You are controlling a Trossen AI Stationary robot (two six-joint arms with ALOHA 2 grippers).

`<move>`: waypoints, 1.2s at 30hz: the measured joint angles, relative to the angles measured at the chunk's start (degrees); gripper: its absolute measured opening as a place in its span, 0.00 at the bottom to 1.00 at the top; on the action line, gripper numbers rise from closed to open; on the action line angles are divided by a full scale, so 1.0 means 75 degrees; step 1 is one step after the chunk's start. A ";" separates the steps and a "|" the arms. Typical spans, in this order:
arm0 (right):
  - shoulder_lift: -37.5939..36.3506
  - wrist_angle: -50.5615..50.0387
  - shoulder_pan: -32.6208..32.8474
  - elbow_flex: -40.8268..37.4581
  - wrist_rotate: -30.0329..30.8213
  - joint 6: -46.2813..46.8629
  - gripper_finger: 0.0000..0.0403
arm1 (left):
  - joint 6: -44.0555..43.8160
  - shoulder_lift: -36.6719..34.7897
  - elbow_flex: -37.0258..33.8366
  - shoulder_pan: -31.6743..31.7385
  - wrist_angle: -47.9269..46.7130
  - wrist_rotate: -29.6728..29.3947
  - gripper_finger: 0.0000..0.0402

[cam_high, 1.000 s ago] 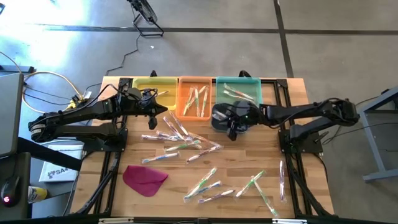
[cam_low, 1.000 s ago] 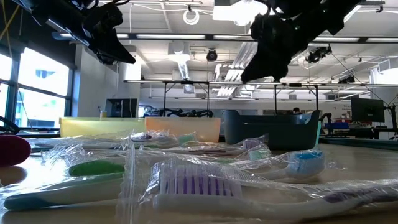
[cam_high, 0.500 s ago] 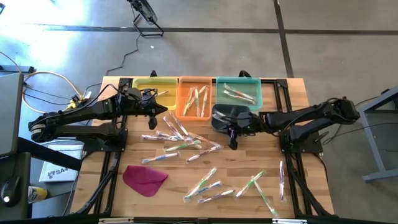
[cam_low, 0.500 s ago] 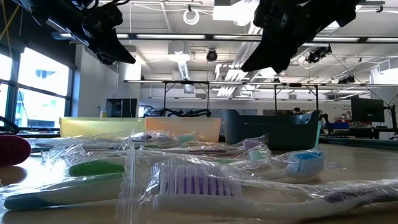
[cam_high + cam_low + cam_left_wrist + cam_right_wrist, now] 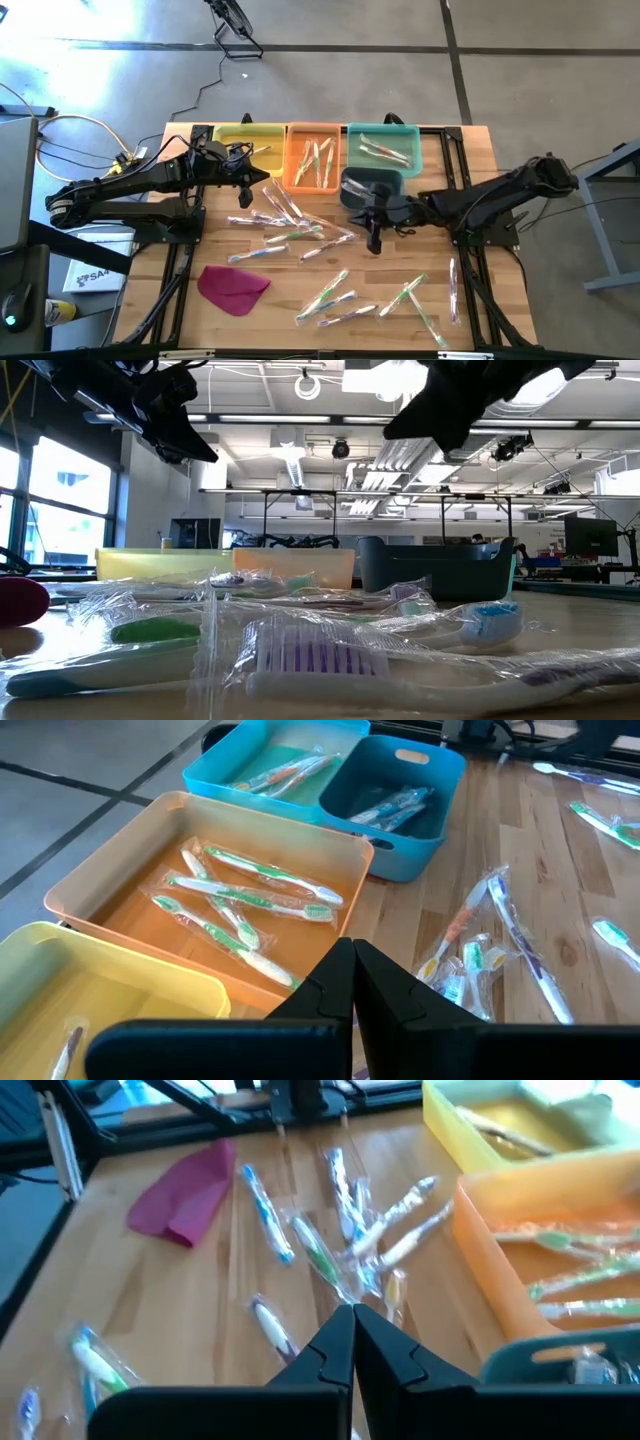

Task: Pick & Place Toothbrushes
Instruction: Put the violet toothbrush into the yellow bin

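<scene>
While both arms hang over the wooden table (image 5: 470,160), neither claw carries anything. Right gripper (image 5: 375,243): fingers pressed together, empty, poised above the board just at 6 o'clock of the dark blue bin (image 5: 366,189), tip aimed toward the central scatter. Left gripper (image 5: 246,197): fingers pressed together, empty, at 6 o'clock of the yellow bin (image 5: 245,145), close to the 9 o'clock edge of the same scatter.

Toothbrushes (image 5: 290,228): wrapped, lying loose in a tangled cluster mid-table; a second loose group sits toward 5 o'clock of it, near the front edge. Others already sorted: several green-handled ones in the orange bin (image 5: 120,880), a few in the teal bin (image 5: 384,145), a few in the dark blue bin, at least one in the yellow bin.

Magenta cloth (image 5: 233,287): flat on the board at 7 o'clock of the central cluster, apart from the brushes.
</scene>
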 joint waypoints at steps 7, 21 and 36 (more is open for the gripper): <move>0.0000 -0.0072 0.0598 0.0560 0.0751 -0.0037 0.00 | 0.0003 -0.0001 -0.0001 0.0000 -0.0156 0.0000 0.00; 0.1217 -0.0778 0.1024 0.1741 0.1313 -0.0646 0.00 | 0.0000 -0.0001 0.0002 -0.0001 -0.0488 0.0000 0.00; 0.2882 -0.2129 0.1024 0.3510 0.0211 -0.1237 0.00 | 0.0000 -0.0001 0.0002 0.0000 -0.0475 0.0000 0.00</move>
